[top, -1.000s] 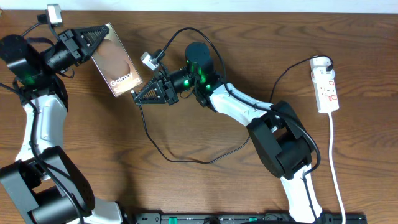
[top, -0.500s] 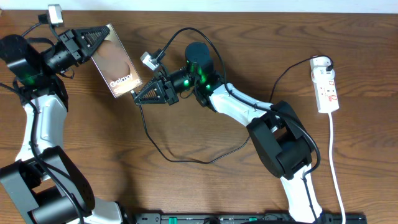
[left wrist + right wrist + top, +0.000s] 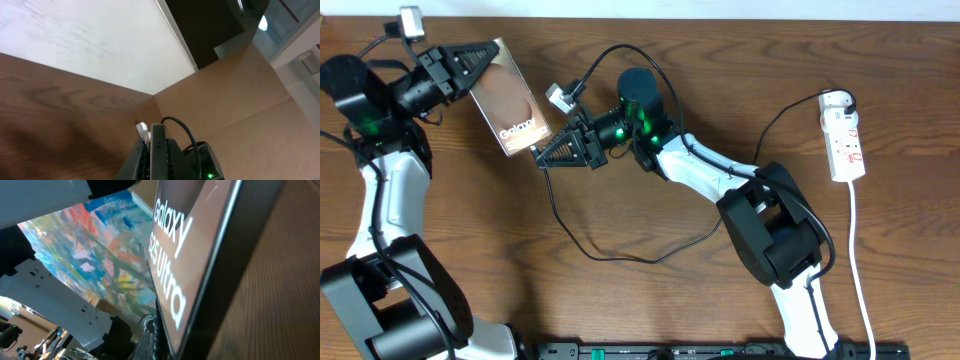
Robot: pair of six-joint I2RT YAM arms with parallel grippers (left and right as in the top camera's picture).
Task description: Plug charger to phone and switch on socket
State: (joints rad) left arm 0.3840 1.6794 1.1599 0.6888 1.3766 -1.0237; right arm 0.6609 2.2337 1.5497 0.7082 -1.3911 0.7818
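My left gripper (image 3: 480,62) is shut on the top end of the phone (image 3: 510,98) and holds it tilted above the table at the upper left. In the left wrist view the phone's thin edge (image 3: 159,165) sits between the fingers (image 3: 158,142). My right gripper (image 3: 542,153) is at the phone's lower end, shut on the charger plug. The charger cable (image 3: 560,220) loops down across the table. The right wrist view shows the phone (image 3: 200,255) very close, with its "Galaxy S25 Ultra" lettering. The plug tip itself is hidden. The socket (image 3: 847,140) lies at the far right.
The socket's white cord (image 3: 860,270) runs down the right side towards the front edge. A black rail (image 3: 720,351) lies along the front. The wooden table (image 3: 470,240) ends at a white wall at the back.
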